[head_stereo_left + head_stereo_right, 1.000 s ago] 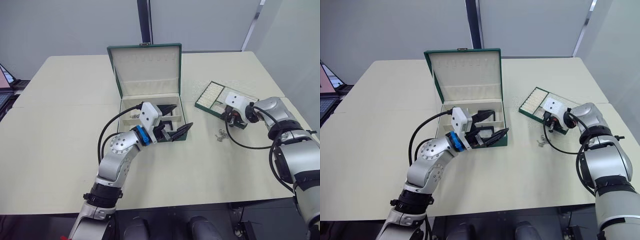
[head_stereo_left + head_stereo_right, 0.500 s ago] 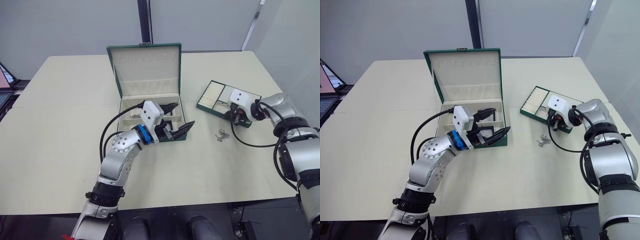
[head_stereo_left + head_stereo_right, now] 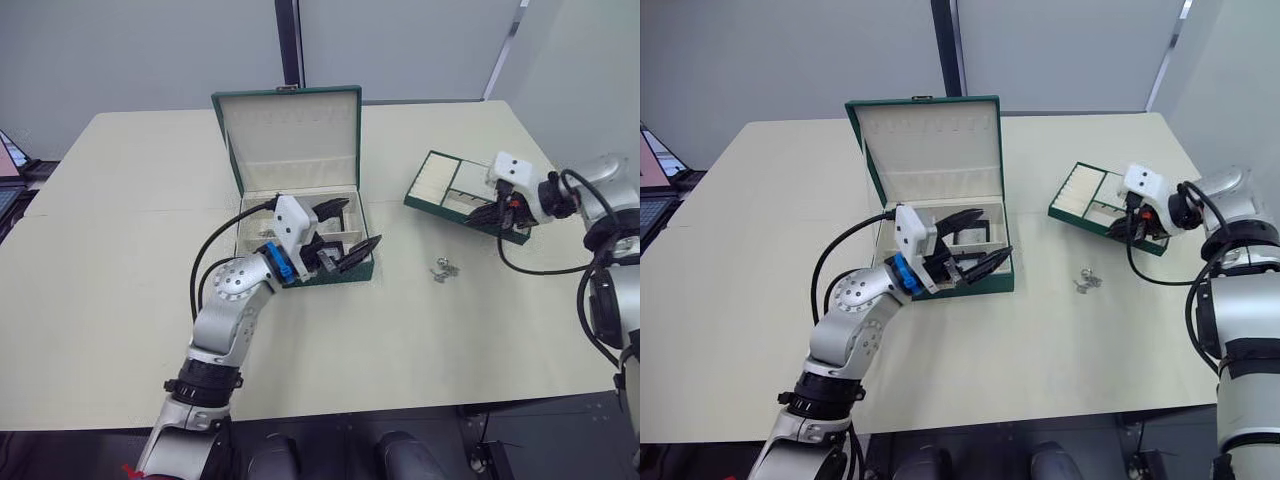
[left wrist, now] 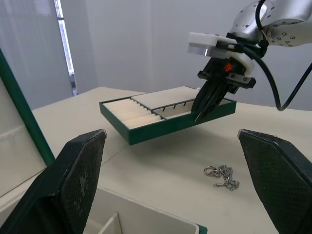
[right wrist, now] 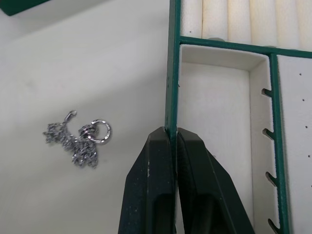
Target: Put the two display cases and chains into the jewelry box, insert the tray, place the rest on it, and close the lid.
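The dark green jewelry box (image 3: 349,273) stands mid-table, its cream-lined lid (image 3: 290,135) raised upright at the back. My left gripper (image 3: 362,224) is open over the box's front right corner, with nothing between its fingers. The shallow green tray (image 3: 445,185) hangs tilted just above the table to the right, and my right gripper (image 3: 497,212) is shut on its near rim (image 5: 171,73). A small cluster of silver jewelry, the rest (image 3: 443,269), lies on the table between box and tray. The display cases are partly hidden.
The cream table (image 3: 120,280) stretches wide to the left and front of the box. A laptop (image 3: 655,180) sits at the far left edge. The table's right edge runs close behind my right arm.
My right gripper has carried the tray up and to the right, off the table. The left gripper has drawn slightly back to the left over the box.
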